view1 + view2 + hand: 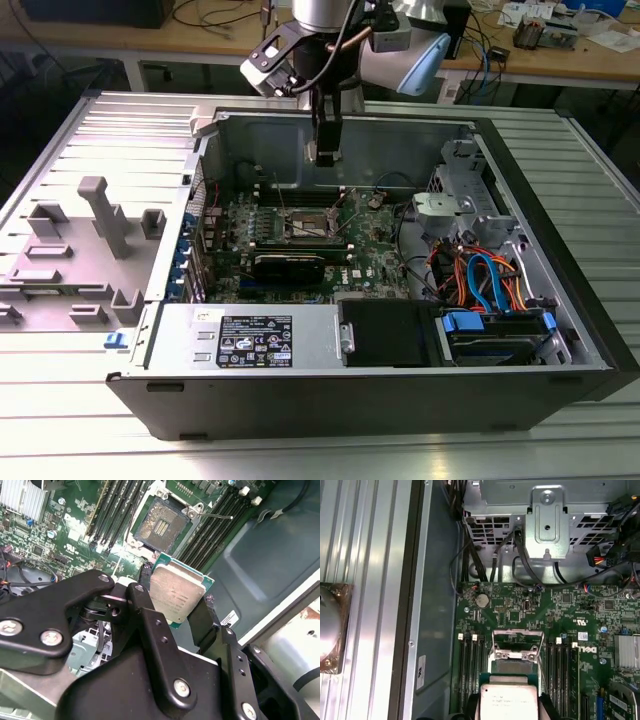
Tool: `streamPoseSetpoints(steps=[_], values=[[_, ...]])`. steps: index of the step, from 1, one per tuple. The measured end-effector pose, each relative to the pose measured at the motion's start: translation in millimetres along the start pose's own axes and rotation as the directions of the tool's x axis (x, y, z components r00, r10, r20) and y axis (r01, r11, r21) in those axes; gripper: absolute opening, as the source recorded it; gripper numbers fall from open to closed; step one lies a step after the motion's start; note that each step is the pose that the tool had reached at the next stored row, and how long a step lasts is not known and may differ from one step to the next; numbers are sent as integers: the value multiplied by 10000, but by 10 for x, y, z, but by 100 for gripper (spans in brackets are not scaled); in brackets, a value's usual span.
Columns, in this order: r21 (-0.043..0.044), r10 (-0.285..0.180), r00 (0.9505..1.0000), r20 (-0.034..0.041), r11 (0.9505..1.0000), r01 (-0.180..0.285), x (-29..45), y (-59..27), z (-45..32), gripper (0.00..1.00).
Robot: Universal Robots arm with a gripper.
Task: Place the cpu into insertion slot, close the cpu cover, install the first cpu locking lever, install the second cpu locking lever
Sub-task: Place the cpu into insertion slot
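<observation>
My gripper (323, 152) hangs inside the open computer case (160, 330), above the motherboard (365, 250), and is shut on the cpu (176, 596). The cpu is a flat square chip with a dull silver top and green edge, clamped by its two sides between black fingers (144, 582). Below and apart from it lies the insertion slot (161, 526), a dark square socket with a grey rim and nothing in it. In the first wrist view the cpu (509, 700) covers most of the slot, and the cpu cover (517, 641) stands swung up beyond it. A thin wire lever (217, 515) sticks out beside the slot.
Long black memory slots (112, 510) flank the socket on both sides. A metal drive cage (547, 515) with cables (480, 275) fills the case at the exterior view's right. A finned heatsink (22, 497) sits nearby. Grey fixtures (95, 215) stand on the table outside.
</observation>
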State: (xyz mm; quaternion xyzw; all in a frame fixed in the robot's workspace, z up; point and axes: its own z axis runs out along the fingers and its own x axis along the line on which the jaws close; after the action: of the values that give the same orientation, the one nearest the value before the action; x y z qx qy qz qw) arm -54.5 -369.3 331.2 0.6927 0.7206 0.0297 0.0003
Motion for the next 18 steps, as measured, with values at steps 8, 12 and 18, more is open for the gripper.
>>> streamPoseSetpoints(steps=[8, 12, 18], values=[[4, 1, 10000, 1, 10000, -1, -1, -1, 17, 55], [3, 0, 10000, -1, 10000, 0, -1, -1, 20, 55], [4, 0, 10000, 0, 10000, 0, -2, -3, 56, 55]])
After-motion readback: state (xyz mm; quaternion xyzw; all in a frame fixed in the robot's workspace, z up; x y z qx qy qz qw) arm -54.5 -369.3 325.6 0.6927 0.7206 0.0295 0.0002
